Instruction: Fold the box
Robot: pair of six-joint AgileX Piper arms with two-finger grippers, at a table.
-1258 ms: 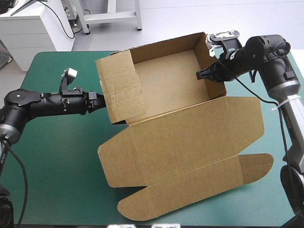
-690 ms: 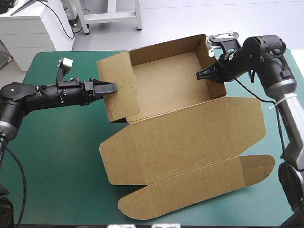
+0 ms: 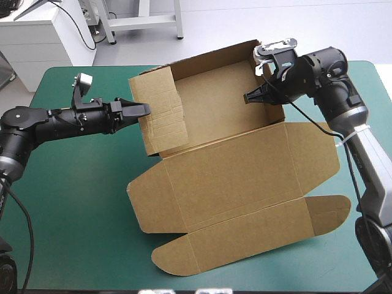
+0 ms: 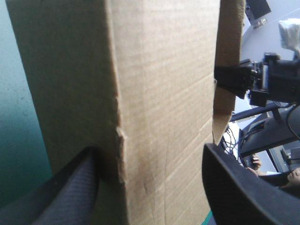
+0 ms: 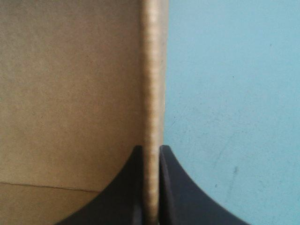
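Brown corrugated box (image 3: 226, 177) mid-cover (image 3: 73, 184), tray walls half raised, lid flat. Since earlier, left gripper (image 3: 146, 109) now up at the box's left flap (image 3: 162, 116), fingers apart astride it. Right gripper (image 3: 250, 98) clamps the box's right wall (image 3: 277, 113), drawn slightly inward. Likely tucking walls. Matte, creased board; rounded lid tabs.

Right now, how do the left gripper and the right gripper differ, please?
The left gripper is open, fingers astride the left wall of the box; the right gripper is shut on its right wall. The left gripper comes from the box's left side, the right gripper from its right. Both meet raised walls.
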